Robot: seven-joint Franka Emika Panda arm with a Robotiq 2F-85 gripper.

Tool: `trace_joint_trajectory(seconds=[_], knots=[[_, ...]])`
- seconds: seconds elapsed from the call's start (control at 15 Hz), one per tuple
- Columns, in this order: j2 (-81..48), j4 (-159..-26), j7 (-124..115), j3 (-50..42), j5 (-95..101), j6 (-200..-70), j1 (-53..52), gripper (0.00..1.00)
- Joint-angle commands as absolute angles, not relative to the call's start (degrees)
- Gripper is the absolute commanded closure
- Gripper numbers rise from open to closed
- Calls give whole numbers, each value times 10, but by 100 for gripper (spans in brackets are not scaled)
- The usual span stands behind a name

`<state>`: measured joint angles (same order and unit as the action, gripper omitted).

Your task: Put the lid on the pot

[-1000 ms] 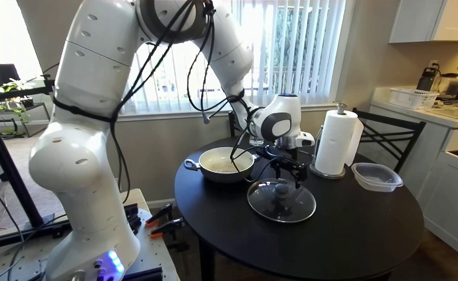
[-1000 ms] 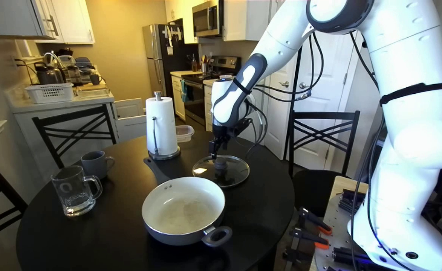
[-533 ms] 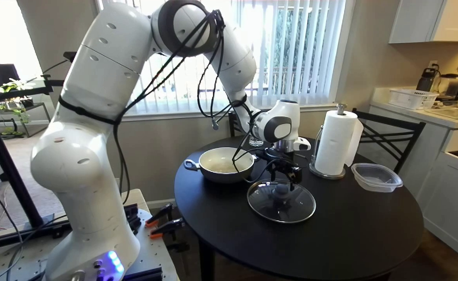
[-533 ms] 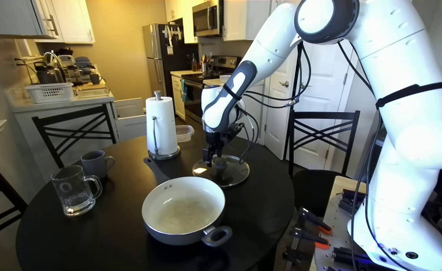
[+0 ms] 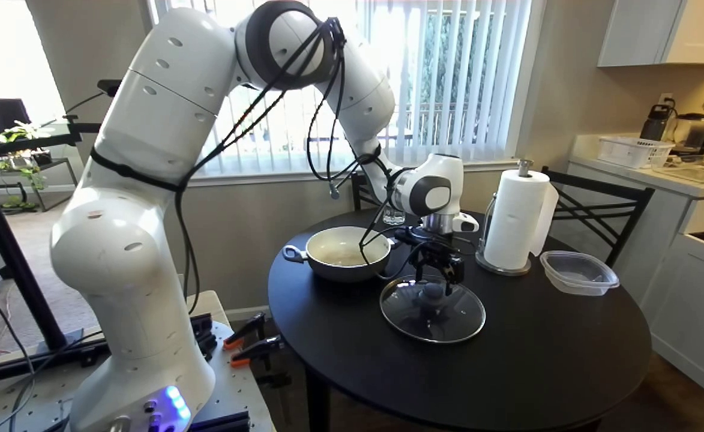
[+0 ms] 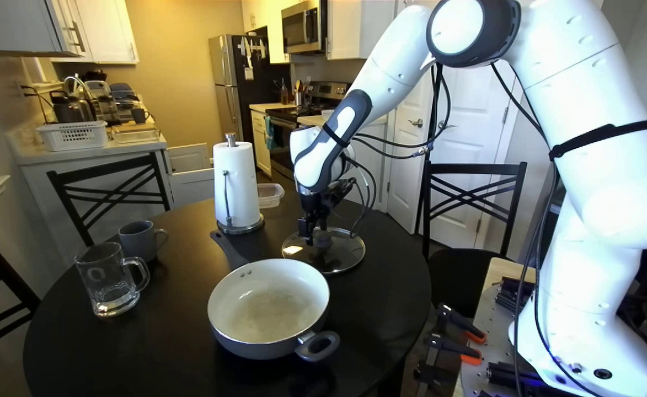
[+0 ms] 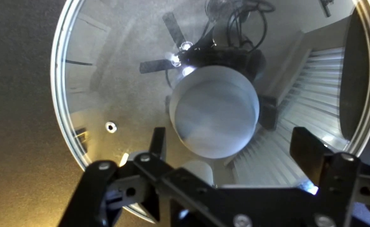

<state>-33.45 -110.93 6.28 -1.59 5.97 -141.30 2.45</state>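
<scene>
While the hand [image 7: 229,138] hangs over the lid [image 5: 433,318], its fingers [image 7: 306,151] stand wide apart near the knob [image 7: 214,116].

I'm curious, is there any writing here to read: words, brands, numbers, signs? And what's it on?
No word, brand or number can be read for certain.
Clear glass mug with a handle: a pale ring-shaped mark, perhaps "O" or a logo.
Silver metal stove panel: any markings are too small to read.
</scene>
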Motion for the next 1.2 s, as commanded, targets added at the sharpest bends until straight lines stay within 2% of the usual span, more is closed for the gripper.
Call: trace_joint_trajectory(seconds=[0.0,1.07,1.13], knots=[[-317,-1131,57,-15,48,-1399,30,0],[-309,-1154,66,-14,20,-1455,61,0],[-309,-1155,66,-14,20,-1459,60,25]])
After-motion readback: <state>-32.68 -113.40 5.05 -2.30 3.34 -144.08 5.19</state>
